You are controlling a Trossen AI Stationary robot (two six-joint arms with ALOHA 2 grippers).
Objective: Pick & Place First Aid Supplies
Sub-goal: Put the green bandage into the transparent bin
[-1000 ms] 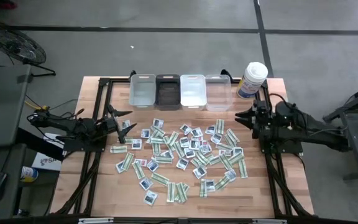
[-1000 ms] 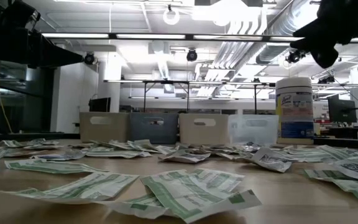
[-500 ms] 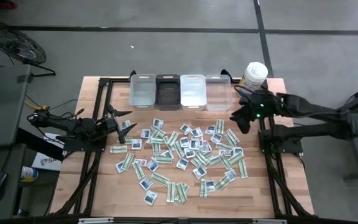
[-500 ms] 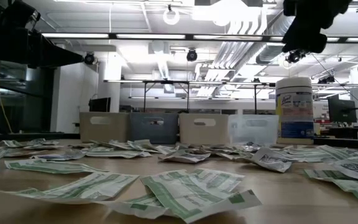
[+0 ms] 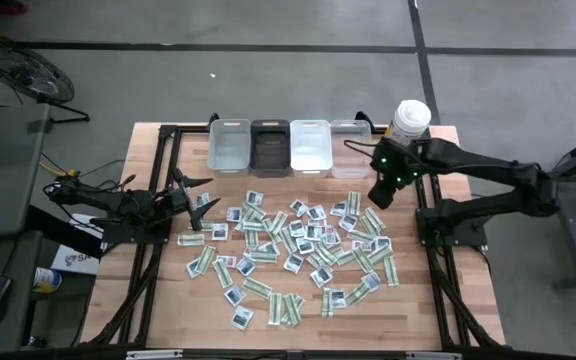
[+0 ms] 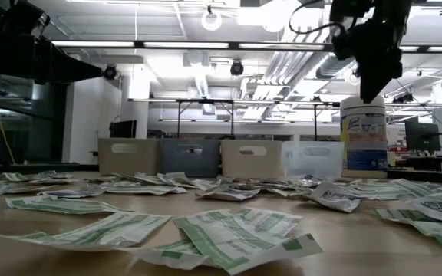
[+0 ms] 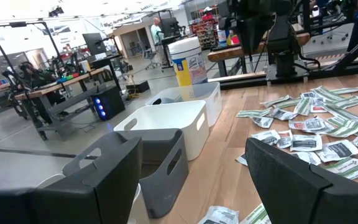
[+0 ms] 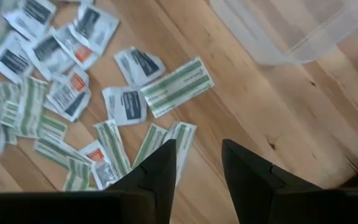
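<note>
The first aid supplies, green-and-white strips and squarish white packets, lie flat and scattered over the middle of the wooden table. My right gripper hangs above their far right fringe, near the clear bin. It points steeply down, open, with nothing between its fingers. Below it in the right wrist view lie strips and packets. In the low view it hangs in front of the canister. My left gripper waits level at the table's left side, open and holding nothing.
Four small bins stand in a row along the far edge. A tall white canister stands right of them, close to my right arm. Bare wood shows between the bins and the packets and along the near edge.
My right arm has unfolded from its rest pose. Its hand has come down and swung out over the table's far right part, and the gripper has tipped from level to pointing steeply down. The packets have not moved.
</note>
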